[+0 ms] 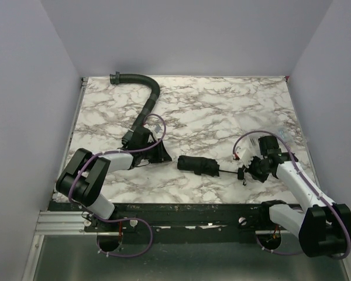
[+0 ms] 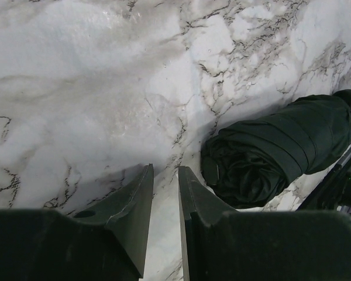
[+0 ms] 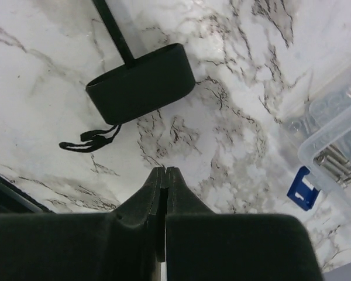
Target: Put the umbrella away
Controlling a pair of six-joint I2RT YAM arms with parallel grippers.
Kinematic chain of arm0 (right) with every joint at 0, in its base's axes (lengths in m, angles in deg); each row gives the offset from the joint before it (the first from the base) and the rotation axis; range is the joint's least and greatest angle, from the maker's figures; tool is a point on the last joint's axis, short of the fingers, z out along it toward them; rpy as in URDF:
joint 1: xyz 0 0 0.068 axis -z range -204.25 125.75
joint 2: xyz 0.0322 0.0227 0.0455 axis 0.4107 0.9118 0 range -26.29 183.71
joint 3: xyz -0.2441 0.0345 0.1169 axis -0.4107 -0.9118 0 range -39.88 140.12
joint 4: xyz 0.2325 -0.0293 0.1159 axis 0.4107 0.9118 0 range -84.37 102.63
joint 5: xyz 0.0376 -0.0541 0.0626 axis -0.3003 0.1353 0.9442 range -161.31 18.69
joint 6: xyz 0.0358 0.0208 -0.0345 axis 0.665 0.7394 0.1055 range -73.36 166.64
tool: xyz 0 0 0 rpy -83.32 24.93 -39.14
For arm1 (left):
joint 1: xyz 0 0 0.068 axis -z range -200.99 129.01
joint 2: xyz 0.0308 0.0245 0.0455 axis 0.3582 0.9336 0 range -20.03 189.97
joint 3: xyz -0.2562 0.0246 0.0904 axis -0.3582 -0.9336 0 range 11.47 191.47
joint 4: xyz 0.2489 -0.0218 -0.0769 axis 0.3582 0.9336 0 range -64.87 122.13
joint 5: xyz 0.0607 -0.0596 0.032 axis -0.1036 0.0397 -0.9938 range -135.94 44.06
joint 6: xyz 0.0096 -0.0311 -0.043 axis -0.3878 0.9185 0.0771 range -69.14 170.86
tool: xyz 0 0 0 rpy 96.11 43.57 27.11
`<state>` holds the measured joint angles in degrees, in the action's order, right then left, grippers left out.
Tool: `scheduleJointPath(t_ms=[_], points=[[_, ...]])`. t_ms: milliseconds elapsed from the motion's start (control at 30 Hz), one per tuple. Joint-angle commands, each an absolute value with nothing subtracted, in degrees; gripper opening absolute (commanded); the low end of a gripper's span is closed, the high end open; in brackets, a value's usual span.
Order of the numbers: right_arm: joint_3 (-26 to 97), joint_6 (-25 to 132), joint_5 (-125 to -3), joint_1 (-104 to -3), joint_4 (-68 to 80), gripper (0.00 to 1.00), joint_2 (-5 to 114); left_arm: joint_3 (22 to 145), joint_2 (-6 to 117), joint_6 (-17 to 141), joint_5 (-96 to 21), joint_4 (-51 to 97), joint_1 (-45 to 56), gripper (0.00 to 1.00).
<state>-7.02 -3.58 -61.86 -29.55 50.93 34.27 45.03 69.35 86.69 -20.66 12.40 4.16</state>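
Folded umbrella (image 1: 199, 165) lies centre-front on marble table (image 1: 222, 111), shaft running right. Left wrist view: left gripper (image 2: 165, 170) slightly parted, empty, just beside canopy bundle (image 2: 275, 152). Right wrist view adds handle (image 3: 141, 83) and loop strap (image 3: 90, 140) close up (neither touched); right gripper (image 3: 165, 171) pressed shut on nothing

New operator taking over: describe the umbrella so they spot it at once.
On the marble table, look near the middle of the front edge. The umbrella is a short dark bundle with a thin shaft running right to a small handle. Unlike the curved ribbed hose, it is folded fabric.
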Motion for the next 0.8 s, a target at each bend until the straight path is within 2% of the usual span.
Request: scheduleJointPath(t_ms=[0, 133, 500, 767], points=[[-8.73, -15.33, -56.11, -29.7, 50.41, 0.01, 32.22, 44.07, 70.05, 84.87, -18.46, 11.52, 4.41, 0.25], [-8.82, -19.71, -54.0, -29.7, 50.94, 0.01, 33.01, 43.65, 70.53, 84.94, -18.32, 10.83, 4.41, 0.25], [-6.27, -24.04, -53.39, -29.63, 52.53, 0.01, 44.42, 43.5, 72.48, 85.78, -17.73, 9.23, 4.41, 0.25], [-5.85, -24.8, -51.1, -29.68, 50.27, 0.01, 44.64, 44.36, 74.12, 86.01, -16.67, 9.3, 4.75, 0.24]])
